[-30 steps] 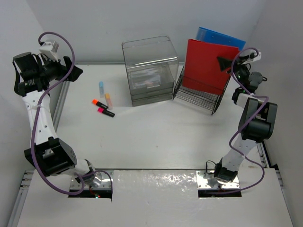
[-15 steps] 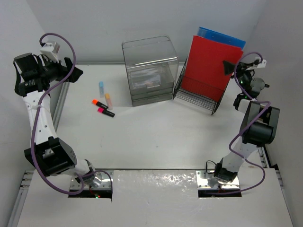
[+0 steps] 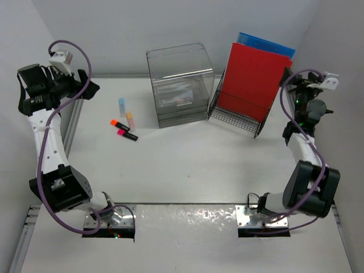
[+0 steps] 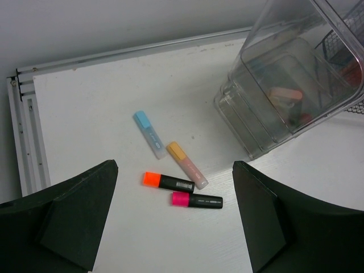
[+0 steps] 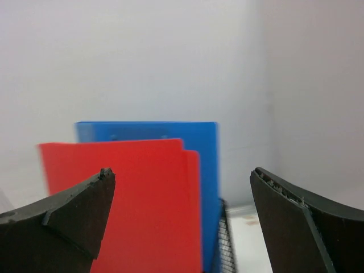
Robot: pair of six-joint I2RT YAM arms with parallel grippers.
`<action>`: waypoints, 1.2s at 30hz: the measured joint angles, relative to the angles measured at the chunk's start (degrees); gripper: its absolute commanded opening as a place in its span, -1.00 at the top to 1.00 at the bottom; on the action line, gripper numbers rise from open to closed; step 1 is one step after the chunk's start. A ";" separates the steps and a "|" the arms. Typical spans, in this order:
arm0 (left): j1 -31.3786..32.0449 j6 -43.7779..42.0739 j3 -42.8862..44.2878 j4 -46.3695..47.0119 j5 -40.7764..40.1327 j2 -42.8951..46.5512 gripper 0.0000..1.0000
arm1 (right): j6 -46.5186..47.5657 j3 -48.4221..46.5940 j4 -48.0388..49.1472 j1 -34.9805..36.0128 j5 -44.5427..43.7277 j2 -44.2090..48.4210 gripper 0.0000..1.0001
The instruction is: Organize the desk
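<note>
The white desk (image 3: pixel 187 165) holds several highlighters at its left: a blue one (image 4: pixel 149 133), a pale orange one (image 4: pixel 186 165), an orange-capped black one (image 4: pixel 168 181) and a pink-capped black one (image 4: pixel 197 199). My left gripper (image 4: pixel 174 165) hangs open high above them, holding nothing; from above it (image 3: pixel 90 82) is at the far left. A red folder (image 3: pixel 250 74) stands in the black wire rack (image 3: pixel 239 114) in front of a blue folder (image 3: pixel 267 44). My right gripper (image 5: pixel 182 170) is open, just right of the folders and apart from them.
A clear plastic drawer box (image 3: pixel 181 85) stands at the back centre, left of the rack. Grey rails (image 4: pixel 23 142) edge the desk's left side. Walls close in behind and on both sides.
My right gripper let go of the red folder, opened wide and drew back to the right. The folder now stands upright in the rack. The left arm has not moved.
</note>
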State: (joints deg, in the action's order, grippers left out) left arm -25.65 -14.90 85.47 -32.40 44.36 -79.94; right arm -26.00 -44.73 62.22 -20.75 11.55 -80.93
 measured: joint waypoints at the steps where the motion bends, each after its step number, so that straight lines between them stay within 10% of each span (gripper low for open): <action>1: 0.20 0.00 0.00 0.00 -0.44 0.00 -0.60 | 2.08 -0.15 -3.41 0.81 -2.93 2.03 -0.98; 9: 6.80 -1.70 0.00 -0.72 -7.26 0.00 -0.60 | 19.34 -2.25 -27.54 17.55 -14.23 10.49 -0.98; 17: 9.20 -3.72 -0.15 -0.92 -9.88 -1.40 -0.58 | 33.75 0.04 -38.14 35.85 -2.08 13.29 -0.96; 23: 9.22 -4.11 -4.55 -0.33 -11.23 -4.15 -0.54 | 18.67 0.72 -32.35 42.27 4.20 2.75 0.68; 29: 9.22 -4.17 -9.62 0.92 -11.65 -4.83 -0.53 | -10.03 0.68 -22.49 42.21 3.23 -12.02 0.20; 36: 9.22 -4.81 -12.44 2.75 -12.98 -4.83 -0.52 | -23.76 0.61 -17.68 45.00 -1.16 -17.75 0.13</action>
State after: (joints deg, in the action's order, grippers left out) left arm -16.43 -19.70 73.03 -29.65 31.38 -84.77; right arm -49.76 -44.12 44.53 24.25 10.39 -98.67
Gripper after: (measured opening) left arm 0.762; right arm 0.437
